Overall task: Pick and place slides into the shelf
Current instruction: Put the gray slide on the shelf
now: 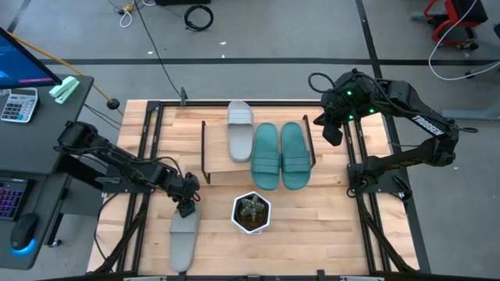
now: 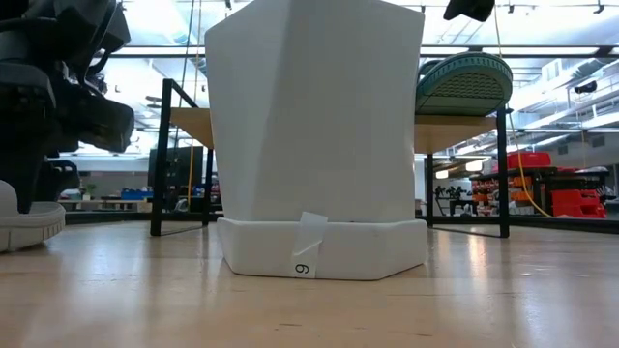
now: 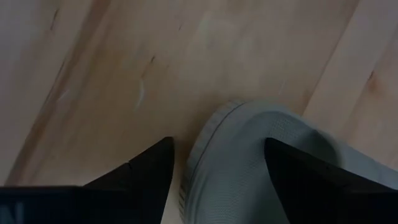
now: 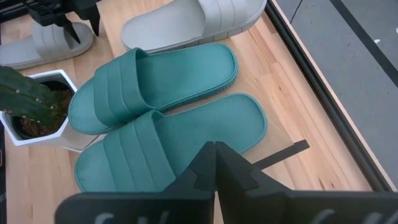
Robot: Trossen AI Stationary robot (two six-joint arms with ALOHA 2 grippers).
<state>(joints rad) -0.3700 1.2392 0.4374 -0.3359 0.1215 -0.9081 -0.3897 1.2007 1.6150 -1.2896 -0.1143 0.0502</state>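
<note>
- Two teal green slides (image 1: 280, 155) and one light grey slide (image 1: 240, 130) lie side by side on the shelf (image 1: 215, 161), a flat, pale wooden board with thin dark metal sides.
- They look soft and rubbery, with wide ribbed straps.
- The other grey slide (image 1: 183, 236) lies on the table (image 1: 328, 218), left of the white pot (image 1: 251, 212).
- The left gripper (image 1: 186, 204) is wide open over its end.
- The right gripper (image 1: 331, 129) is closed and holds nothing, beside the shelf.

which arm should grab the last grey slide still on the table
Left. The left gripper is open right over the grey slide; the right gripper is shut, off beside the shelf.
</note>
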